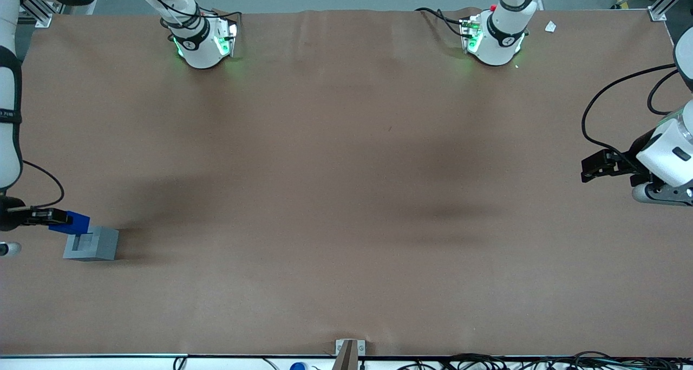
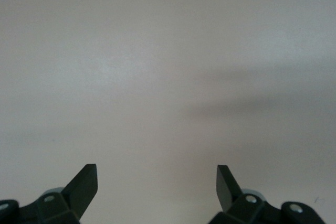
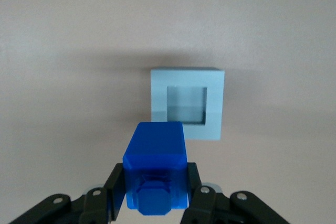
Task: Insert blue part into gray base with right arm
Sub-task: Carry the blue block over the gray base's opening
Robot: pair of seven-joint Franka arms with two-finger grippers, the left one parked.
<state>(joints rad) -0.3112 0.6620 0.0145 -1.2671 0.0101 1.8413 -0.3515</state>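
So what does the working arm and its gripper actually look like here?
The right arm is white and jointed with black bands at its joints and a thin black cable looping off it. Its gripper is slim and black, with two flat fingers and round silver pivot screws on the linkages.

A brown table (image 1: pixel 346 196) fills the view. A small white scrap (image 1: pixel 550 27) lies near its edge, toward the parked arm's end.

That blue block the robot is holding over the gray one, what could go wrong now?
1. The blue part sits off-centre from the square recess in the gray base, so it could catch the rim instead of dropping in.
2. The gray base looks loose on the table; a push from the part might slide it.
3. The gripper has its jaws shut on one end only, so the part may tilt.
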